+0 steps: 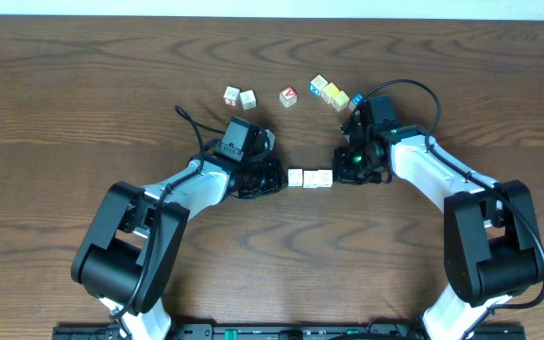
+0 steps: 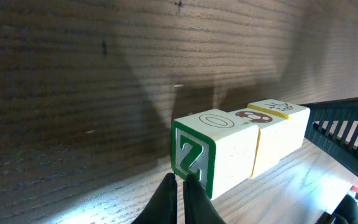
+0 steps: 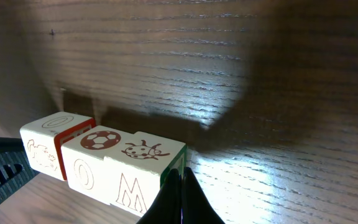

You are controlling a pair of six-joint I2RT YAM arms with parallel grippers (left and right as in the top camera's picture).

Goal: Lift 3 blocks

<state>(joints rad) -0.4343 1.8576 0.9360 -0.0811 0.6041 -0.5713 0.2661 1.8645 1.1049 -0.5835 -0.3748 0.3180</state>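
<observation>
Centrally, three small cream-white wooden cubes with pale printed markings [image 1: 310, 178] sit end to end in a short row on the brown wood-grain table [image 1: 83, 85], between the two arms. The left gripper [image 2: 180, 186] is closed tight on nothing, its tips against the green-bordered 2 face at one end. The right gripper [image 3: 180, 183], likewise closed and empty, touches the opposite end. Whether the row is clear of the tabletop cannot be told. Several loose coloured cubes [image 1: 289, 96] lie farther back.
</observation>
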